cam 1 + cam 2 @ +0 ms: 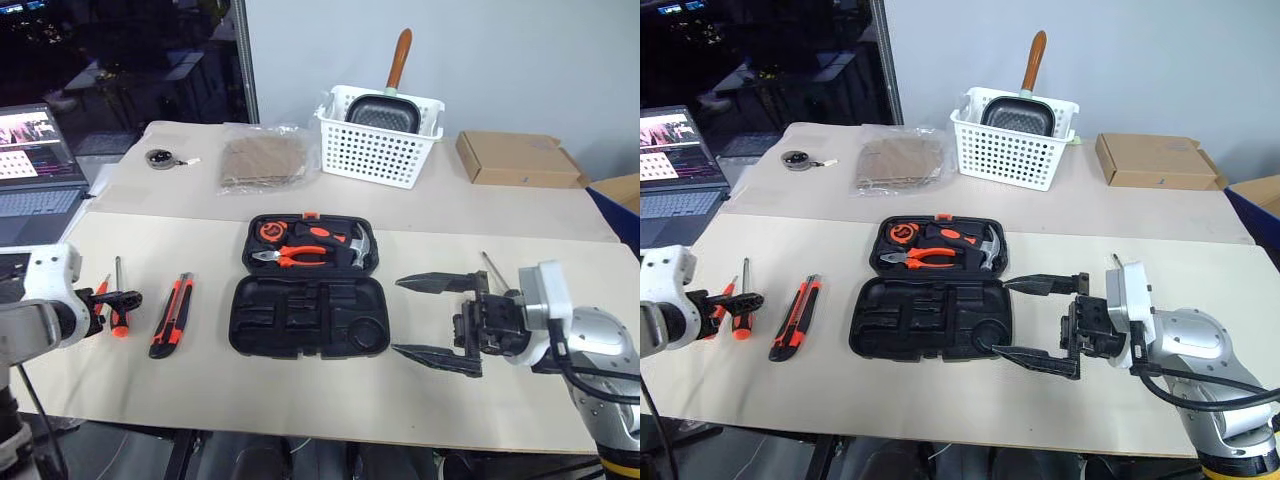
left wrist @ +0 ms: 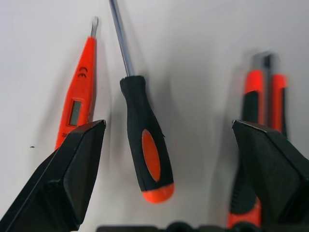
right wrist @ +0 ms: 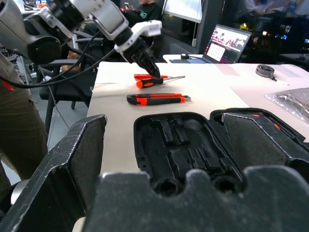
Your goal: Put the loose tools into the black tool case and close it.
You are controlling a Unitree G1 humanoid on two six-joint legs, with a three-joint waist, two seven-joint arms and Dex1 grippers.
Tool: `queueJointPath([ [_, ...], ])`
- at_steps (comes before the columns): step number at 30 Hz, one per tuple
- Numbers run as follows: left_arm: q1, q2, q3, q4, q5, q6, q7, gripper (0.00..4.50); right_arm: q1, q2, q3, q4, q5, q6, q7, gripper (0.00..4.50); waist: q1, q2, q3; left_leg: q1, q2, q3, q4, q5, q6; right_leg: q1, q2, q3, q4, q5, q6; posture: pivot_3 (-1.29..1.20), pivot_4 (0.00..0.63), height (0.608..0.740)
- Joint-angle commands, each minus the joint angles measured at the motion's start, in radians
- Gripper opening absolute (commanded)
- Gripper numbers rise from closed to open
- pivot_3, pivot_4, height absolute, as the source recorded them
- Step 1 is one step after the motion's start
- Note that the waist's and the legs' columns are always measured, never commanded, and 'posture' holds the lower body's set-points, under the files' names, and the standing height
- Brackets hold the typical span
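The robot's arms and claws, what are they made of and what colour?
Silver-grey rounded arm shells end in white blocky wrist housings, with black cables looping alongside. Each gripper, right gripper and left gripper, has two flat, pointed black fingers on a black metal bracket.

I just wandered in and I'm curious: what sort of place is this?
Probably a lab or office test area: a paper-covered table with an open tool case, a running laptop beside it.

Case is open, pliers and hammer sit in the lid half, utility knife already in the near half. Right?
Not quite. The utility knife lies on the table, left of the black tool case, as the left eye view shows. The rest holds: the case is open, with the pliers and hammer in its far half.
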Motion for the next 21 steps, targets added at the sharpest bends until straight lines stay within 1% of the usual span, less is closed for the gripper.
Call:
queueJointPath([
  [1,-0.032,-0.038,-0.037,0.062,0.077,-0.016,0.012,3.75,0.005,-0.008,-0.015,-0.021,0.001,-0.011,-0.005,4.5,-0.001,0.0,0.0,0.0,0.0,0.0,0.0,0.0,0.0,0.0,-0.002,0.0,0.0,0.0,0.0,0.0,0.15,0.74],
  [2,-0.037,-0.05,-0.036,0.084,0.1,-0.022,0.019,3.42,0.006,-0.007,-0.014,-0.021,-0.002,-0.013,-0.007,4.5,-0.003,0.0,0.0,0.001,0.0,0.0,0.0,0.0,0.0,0.0,-0.003,0.0,0.0,0.0,0.0,0.0,0.15,0.74],
  [3,-0.038,-0.059,-0.031,0.1,0.119,-0.034,0.022,2.99,0.008,-0.007,-0.016,-0.023,-0.002,-0.014,-0.008,4.5,-0.003,0.0,0.0,0.0,0.0,0.0,0.0,0.0,0.0,0.0,-0.003,0.0,0.0,0.0,0.0,0.0,0.15,0.74],
  [4,-0.037,-0.061,-0.029,0.108,0.133,-0.045,0.019,2.78,0.01,-0.007,-0.017,-0.024,-0.002,-0.014,-0.01,4.5,-0.001,0.0,0.0,0.001,0.0,0.0,0.0,0.0,0.0,0.0,-0.003,0.0,0.001,0.0,0.0,0.0,0.15,0.74],
  [5,-0.037,-0.063,-0.029,0.114,0.146,-0.052,0.013,2.3,0.011,-0.007,-0.018,-0.025,-0.001,-0.014,-0.012,4.5,-0.001,0.0,0.0,0.002,0.0,0.0,0.0,0.0,0.0,0.0,-0.003,0.0,0.001,0.0,0.0,0.0,0.15,0.74],
  [9,-0.03,-0.073,-0.014,0.079,0.17,-0.102,-0.016,0.85,0.01,-0.005,-0.015,-0.02,-0.007,-0.016,-0.021,4.5,0.0,0.0,0.0,0.003,0.0,0.0,0.0,0.001,-0.003,0.001,-0.004,0.0,0.002,0.001,-0.002,0.0,0.15,0.74],
  [13,-0.002,-0.068,0.028,-0.042,0.153,-0.232,-0.1,0.84,0.022,0.006,-0.023,-0.022,-0.001,-0.013,-0.046,4.5,0.0,-0.003,0.0,0.001,0.0,-0.001,0.0,0.001,-0.006,0.0,-0.005,0.0,0.002,0.002,-0.003,0.0,0.15,0.74],
  [15,0.07,-0.016,0.0,-0.19,0.095,-0.32,-0.267,0.84,0.044,0.008,-0.032,-0.02,-0.01,-0.018,-0.055,4.5,-0.003,-0.004,0.0,0.0,0.001,-0.001,0.0,0.001,-0.006,0.0,-0.005,0.001,0.001,0.002,-0.003,0.0,0.15,0.74],
  [17,0.104,0.068,-0.058,-0.318,0.001,-0.386,-0.49,0.84,0.078,0.011,-0.045,-0.018,-0.024,-0.027,-0.067,4.5,-0.002,-0.005,0.0,-0.001,0.001,-0.001,0.0,0.001,-0.006,-0.001,-0.006,0.001,0.001,0.002,-0.003,0.0,0.15,0.74],
  [18,0.116,0.136,-0.132,-0.349,0.016,-0.462,-0.606,0.84,0.097,0.012,-0.052,-0.019,-0.03,-0.031,-0.072,4.5,0.002,-0.005,0.0,-0.002,0.001,-0.001,0.0,0.0,-0.007,-0.001,-0.007,0.001,0.0,0.002,-0.003,0.0,0.15,0.74],
  [19,0.124,0.206,-0.224,-0.363,0.062,-0.572,-0.723,0.84,0.115,0.012,-0.059,-0.021,-0.038,-0.038,-0.077,4.5,0.006,-0.004,0.0,-0.003,0.001,-0.002,0.0,-0.001,-0.01,-0.002,-0.007,0.0,0.0,0.002,-0.003,0.0,0.15,0.74],
  [21,0.095,0.302,-0.408,-0.319,0.179,-0.773,-0.898,0.84,0.143,0.014,-0.073,-0.024,-0.052,-0.049,-0.09,4.5,0.01,0.002,-0.002,-0.003,0.0,-0.002,0.0,-0.001,-0.011,-0.001,-0.007,-0.001,-0.001,0.002,-0.003,0.0,0.15,0.74],
])
